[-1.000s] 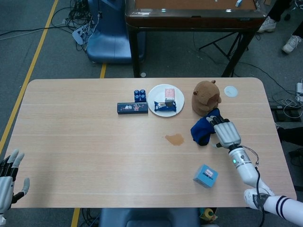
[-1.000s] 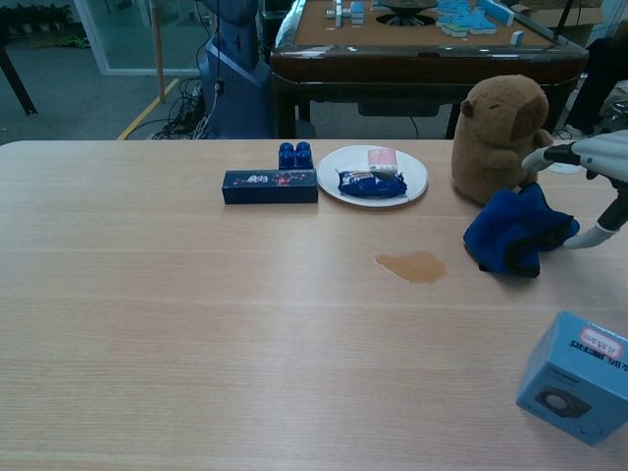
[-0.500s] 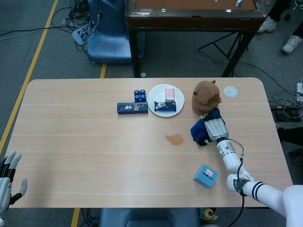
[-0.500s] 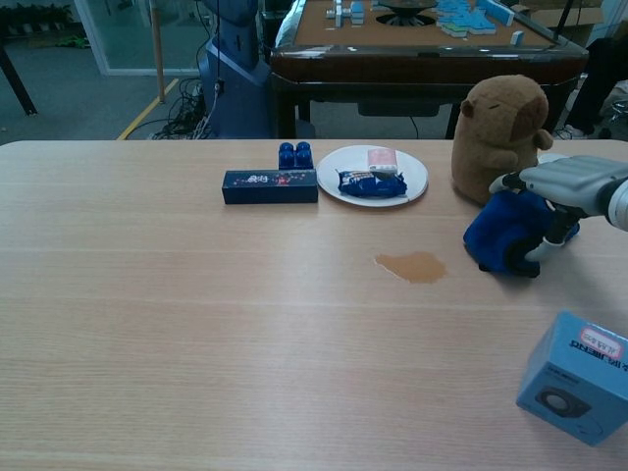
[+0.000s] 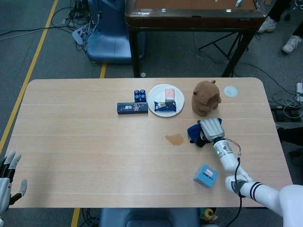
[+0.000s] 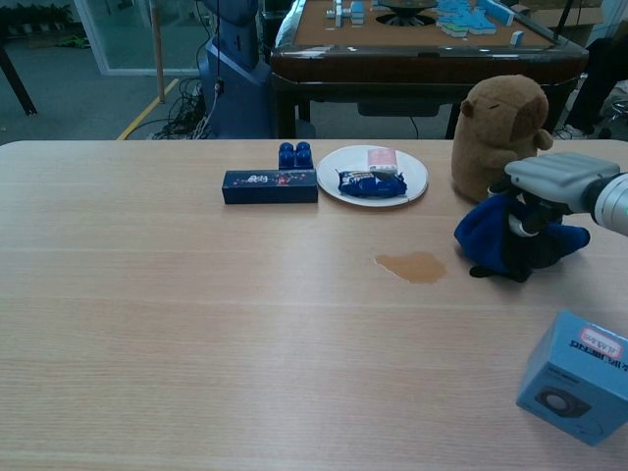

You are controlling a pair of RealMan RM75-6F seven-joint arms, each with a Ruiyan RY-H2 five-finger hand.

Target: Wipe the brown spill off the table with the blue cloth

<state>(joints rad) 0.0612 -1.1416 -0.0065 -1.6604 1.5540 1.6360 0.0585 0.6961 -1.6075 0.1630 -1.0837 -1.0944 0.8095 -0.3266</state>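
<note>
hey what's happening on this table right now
A two-armed robot is about to wipe up a spill. Its right hand grips a crumpled blue cloth beside a capybara plush. The brown spill lies just left of the cloth and is not yet touched. The left hand sits open off the table's near-left corner, holding nothing. A plate of snacks and a light blue box lie nearby.

Head view looks steeply down from high at the near edge, taking in the whole tabletop (image 5: pixel 85 142) plus floor beyond. Chest view sits low and close, facing the far edge. The 2 views share the plate (image 5: pixel 156 106) (image 6: pixel 339 182) and tabletop middle.
</note>
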